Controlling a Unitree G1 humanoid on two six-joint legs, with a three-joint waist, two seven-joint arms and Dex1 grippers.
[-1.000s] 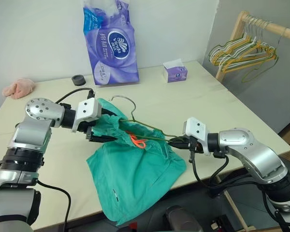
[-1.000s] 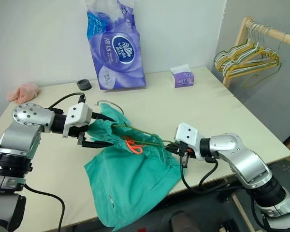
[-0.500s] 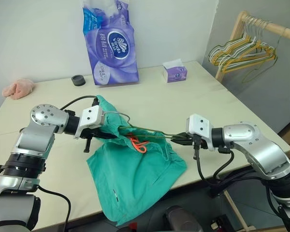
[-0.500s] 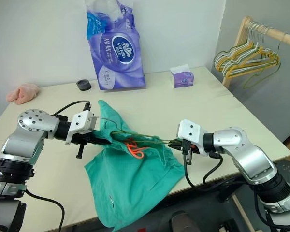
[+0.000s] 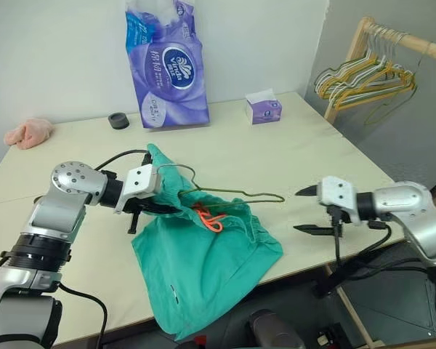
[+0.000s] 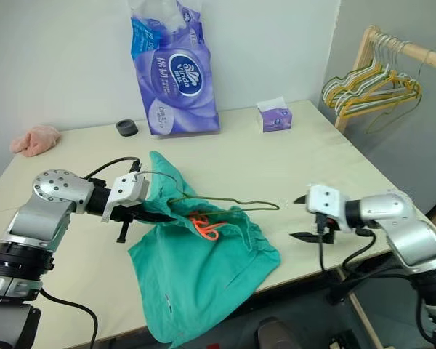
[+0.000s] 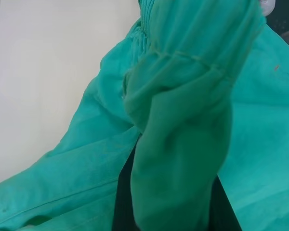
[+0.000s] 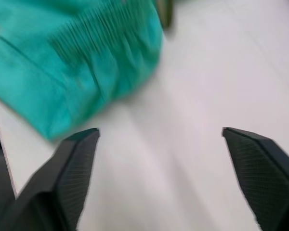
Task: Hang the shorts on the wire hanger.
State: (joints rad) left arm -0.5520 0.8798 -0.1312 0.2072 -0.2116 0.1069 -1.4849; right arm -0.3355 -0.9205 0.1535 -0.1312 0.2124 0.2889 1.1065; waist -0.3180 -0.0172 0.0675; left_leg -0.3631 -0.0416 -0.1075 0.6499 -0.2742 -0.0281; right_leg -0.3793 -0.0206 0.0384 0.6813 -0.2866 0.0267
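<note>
While table (image 5: 312,156) holds shorts (image 5: 203,262), rack (image 5: 392,43) stands beside.

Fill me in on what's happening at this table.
A two-armed robot is threading a wire hanger into teal shorts on the table. Its left gripper is shut on the bunched waistband, with the hanger partly inside the shorts. The right gripper hangs open near the table's edge, clear of the hanger's free end. The hanging isn't done.
</note>
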